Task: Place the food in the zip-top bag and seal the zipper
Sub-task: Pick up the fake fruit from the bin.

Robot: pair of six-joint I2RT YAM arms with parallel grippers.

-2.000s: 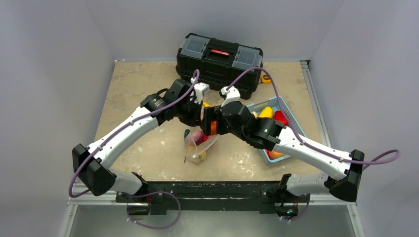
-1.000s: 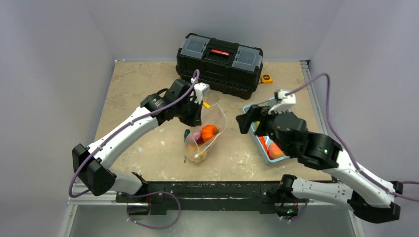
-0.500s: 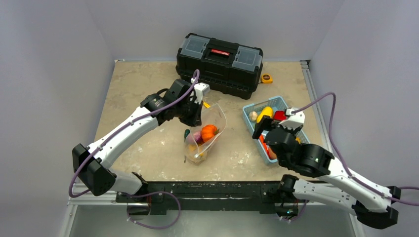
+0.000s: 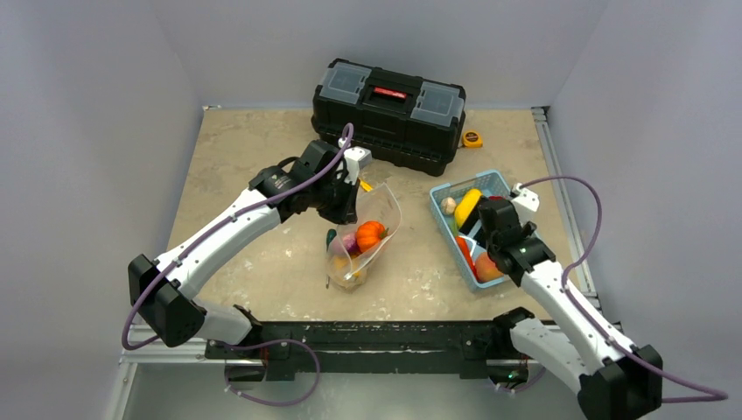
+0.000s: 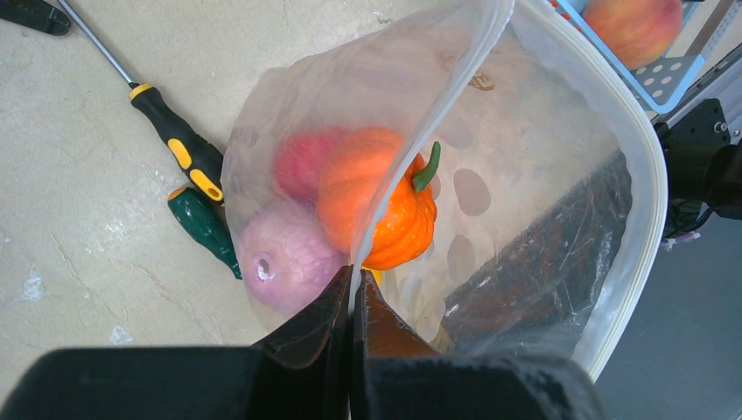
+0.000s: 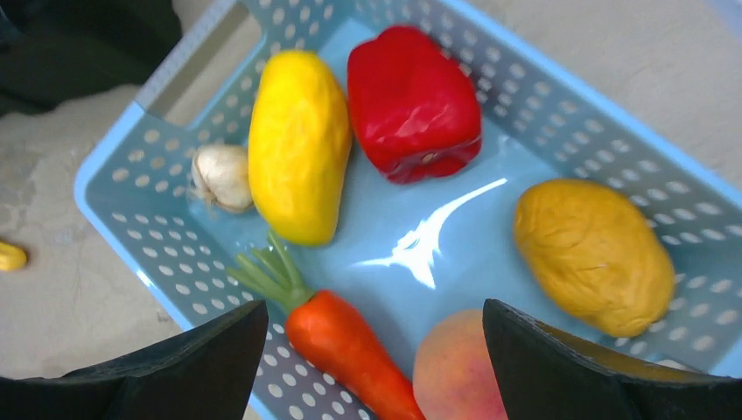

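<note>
Top view: the left gripper [image 4: 351, 194] pinches the upper edge of the floppy clear zip-top bag [image 4: 372, 249], which hangs open. The right gripper [image 4: 483, 229] hangs over the perforated blue basket [image 4: 437, 203].

Left wrist: a ribbed orange pumpkin [image 5: 385, 210] and a smooth purple onion [image 5: 282, 267] sit inside the bag.

Right wrist: the fingers are spread wide. Below them lie a glossy red pepper [image 6: 411, 101], a long carrot [image 6: 350, 346] and a peach [image 6: 455, 367].

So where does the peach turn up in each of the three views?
Top external: the peach lies at the near end of the blue basket, right of centre.
Left wrist: the peach is in the top right corner, beyond the zip-top bag.
Right wrist: the peach is at the bottom edge, right of the carrot.
Shared landmark: the blue basket.
</note>
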